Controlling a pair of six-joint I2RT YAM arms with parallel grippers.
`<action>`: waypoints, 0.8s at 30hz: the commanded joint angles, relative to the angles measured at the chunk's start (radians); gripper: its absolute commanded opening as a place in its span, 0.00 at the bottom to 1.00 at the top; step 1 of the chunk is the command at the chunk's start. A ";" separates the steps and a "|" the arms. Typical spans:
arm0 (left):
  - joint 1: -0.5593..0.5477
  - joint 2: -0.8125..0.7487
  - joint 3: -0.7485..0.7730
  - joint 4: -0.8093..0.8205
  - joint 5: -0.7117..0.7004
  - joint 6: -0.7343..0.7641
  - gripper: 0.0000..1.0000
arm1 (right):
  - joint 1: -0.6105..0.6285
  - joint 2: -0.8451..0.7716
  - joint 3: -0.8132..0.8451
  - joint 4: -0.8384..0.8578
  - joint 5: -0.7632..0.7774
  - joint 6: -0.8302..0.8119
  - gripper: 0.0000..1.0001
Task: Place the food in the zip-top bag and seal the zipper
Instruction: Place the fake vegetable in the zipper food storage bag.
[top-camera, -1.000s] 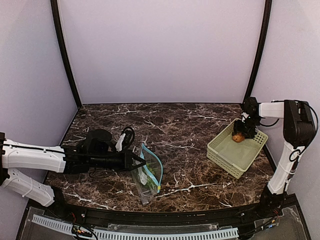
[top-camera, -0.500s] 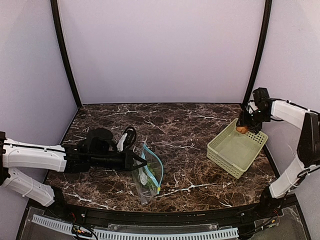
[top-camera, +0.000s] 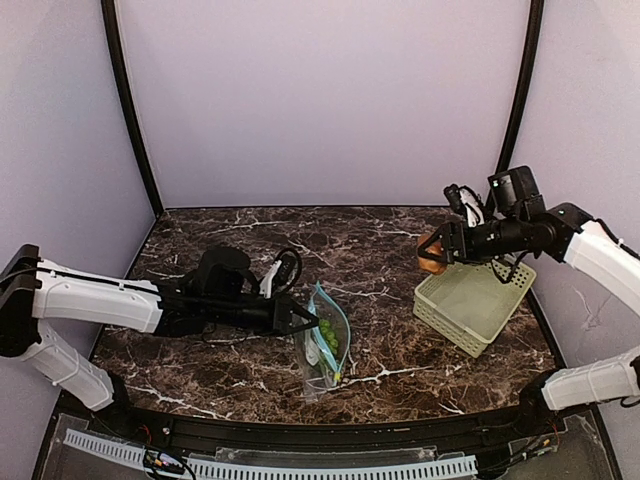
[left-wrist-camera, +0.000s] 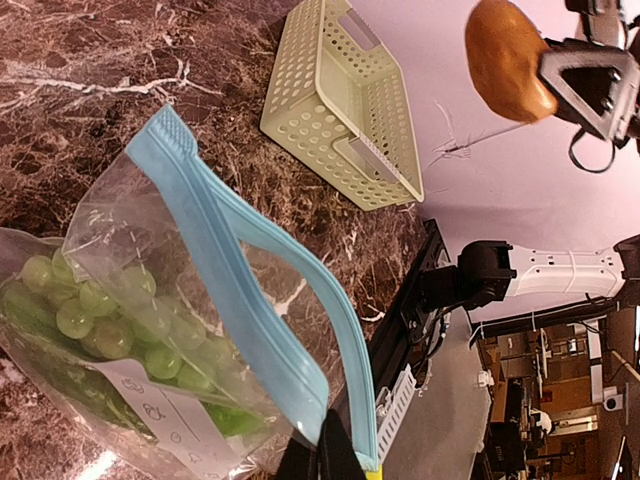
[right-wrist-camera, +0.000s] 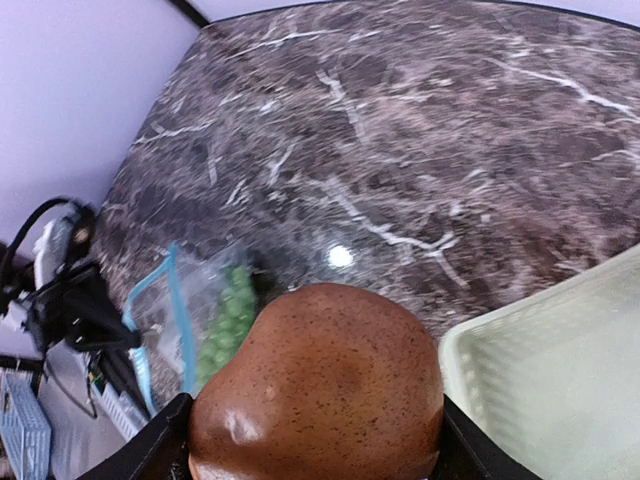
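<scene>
Pale purple walls (top-camera: 320, 100) stand all around, and we see a dark worktop (top-camera: 380, 250) with white veins, like marble.

From the top view, we see the left arm (top-camera: 90, 300) reaching low across the worktop toward the middle. The right arm (top-camera: 600, 250) comes in from the right side and is held up in the air.

A pale green basket (top-camera: 478, 300) with little holes sits on the right side of the worktop. We see nothing inside it.

Near the front middle is the zip-top bag (top-camera: 325, 340). It is clear and stands up on the worktop with its mouth open. The left gripper (top-camera: 300, 322) is pinched tight on the edge of the bag, at the left side of the mouth. In the left wrist view its tips (left-wrist-camera: 325, 450) show only a little, at the bottom, just by the end of the blue strip.

The green food (left-wrist-camera: 90, 310) is inside the bag already. It looks like a bunch of small round green lumps pressed against the plastic.

The brown potato (top-camera: 431, 255) is up in the air, just beside the far left corner of the basket and well apart from the bag. The right gripper (top-camera: 440, 250) is grasping it, with one finger on each side, as we see in the right wrist view.

The zipper (left-wrist-camera: 240, 290) is a blue strip along the top of the bag, and its two sides are apart. A small white label (left-wrist-camera: 170, 410) is on the bag below the green food.
</scene>
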 joint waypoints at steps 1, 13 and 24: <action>-0.003 0.045 0.004 0.066 0.030 -0.027 0.01 | 0.164 -0.039 -0.055 0.094 -0.088 0.116 0.63; -0.003 0.048 -0.062 0.112 0.017 -0.073 0.01 | 0.560 0.153 -0.079 0.338 -0.005 0.264 0.62; -0.003 0.031 -0.064 0.089 0.019 -0.062 0.01 | 0.607 0.323 -0.071 0.477 -0.015 0.312 0.61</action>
